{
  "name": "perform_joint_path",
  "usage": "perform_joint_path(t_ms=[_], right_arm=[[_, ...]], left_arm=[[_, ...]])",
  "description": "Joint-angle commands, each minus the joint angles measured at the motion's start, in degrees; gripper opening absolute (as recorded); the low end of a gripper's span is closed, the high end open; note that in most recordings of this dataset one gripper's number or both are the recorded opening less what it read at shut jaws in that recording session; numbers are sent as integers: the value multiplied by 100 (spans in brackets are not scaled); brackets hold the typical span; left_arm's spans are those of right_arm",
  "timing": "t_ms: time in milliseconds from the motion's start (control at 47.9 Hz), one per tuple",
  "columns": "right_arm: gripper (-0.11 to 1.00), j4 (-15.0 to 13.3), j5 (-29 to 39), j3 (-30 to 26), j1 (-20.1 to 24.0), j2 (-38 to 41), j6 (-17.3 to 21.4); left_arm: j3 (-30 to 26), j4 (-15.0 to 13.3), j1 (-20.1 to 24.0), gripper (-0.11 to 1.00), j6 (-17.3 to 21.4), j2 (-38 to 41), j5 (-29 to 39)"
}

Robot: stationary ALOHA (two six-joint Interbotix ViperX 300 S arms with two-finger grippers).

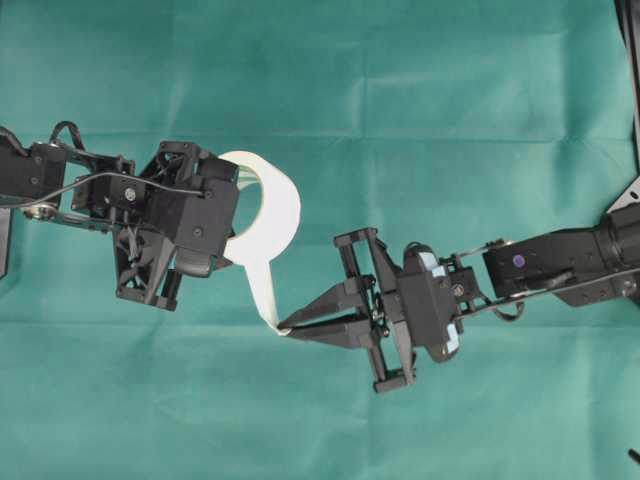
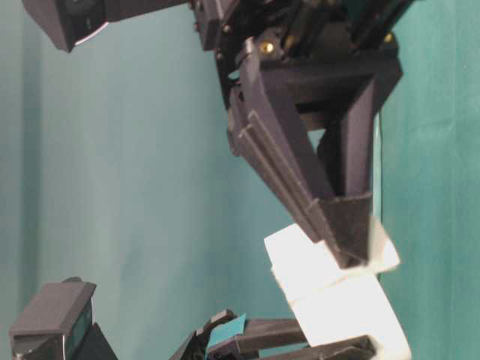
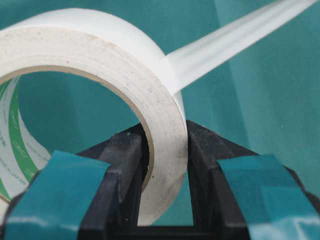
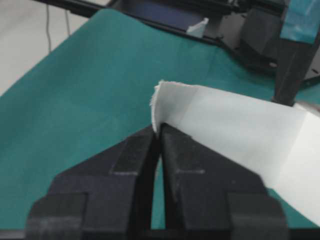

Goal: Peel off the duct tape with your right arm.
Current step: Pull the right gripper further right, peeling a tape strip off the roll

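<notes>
The duct tape is a white roll with a greenish printed core, held up over the green cloth at centre left. My left gripper is shut on the roll's wall, one finger inside the ring and one outside. A peeled strip runs from the roll down to my right gripper, which is shut on the strip's torn end. In the left wrist view the strip stretches away to the upper right. The right arm reaches in from the right.
A green cloth covers the table all round the two arms. In the table-level view the right gripper's fingers fill the middle with the white tape below. A black frame edge runs along the far right.
</notes>
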Motion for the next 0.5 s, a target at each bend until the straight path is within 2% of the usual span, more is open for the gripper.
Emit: perform_joint_path(t_ms=[0,167,376,481], right_arm=[[-9,-35,-26,-149,325,-53,-9],[-9,-35,-18,-185,369,-26,-9],[-9,-26,9,-237,439,9,-9],[-9,-35,44,-255,466,9,-9]], left_arm=[[-123,18,272,21,-18,-149,-18],[-132,0,343,21,-44,-149,-9],[-105,0,466,21,-536,-149,9],[-88,0,457,21,-562,-158,44]])
